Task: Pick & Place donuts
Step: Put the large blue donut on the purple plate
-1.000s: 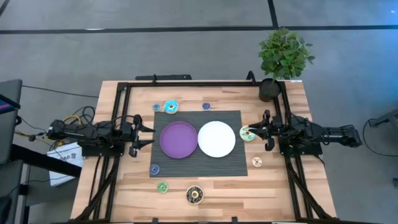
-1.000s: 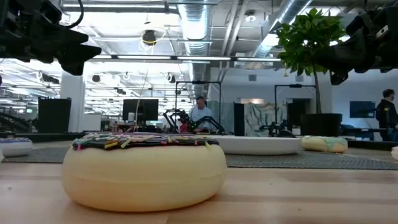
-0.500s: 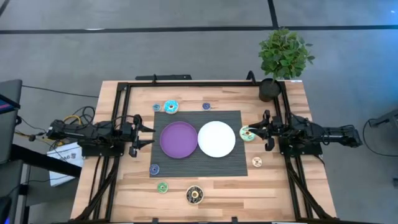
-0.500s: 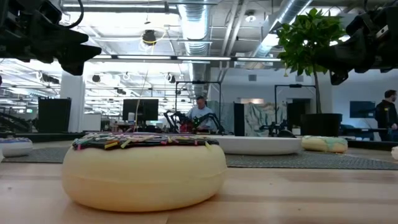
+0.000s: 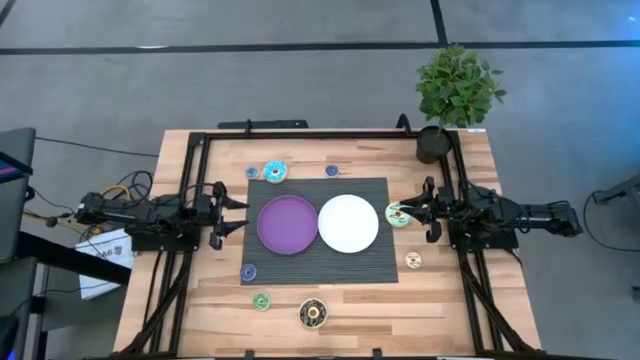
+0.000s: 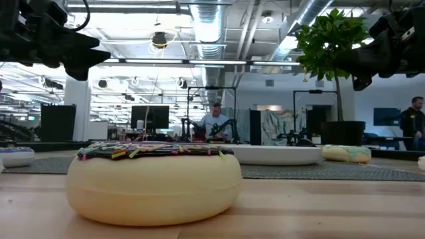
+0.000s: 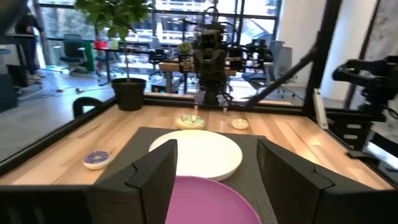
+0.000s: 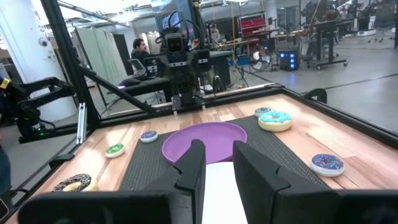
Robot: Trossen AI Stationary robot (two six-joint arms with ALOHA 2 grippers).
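One wooden worktop fills my overhead view, with a dark ribbed mat across its middle. My two arms reach in from either side, level with the plates. The left gripper hovers just off the mat's left edge, facing the purple plate; its jaws are about half open, with nothing between them. The right gripper hangs at the mat's right edge, beside the white plate; its jaws are parted only narrowly and grasp nothing. A potted plant stands at the far right corner. Both plates sit side by side on the mat, touching or nearly so, and both are bare.

All the donuts lie off the plates:
- dark brown donut, near edge
- cyan donut, far side of the mat
- pale green donut, right under the right gripper's tips
- cream donut, right of the mat
- green donut
- three small purple-blue donuts, scattered
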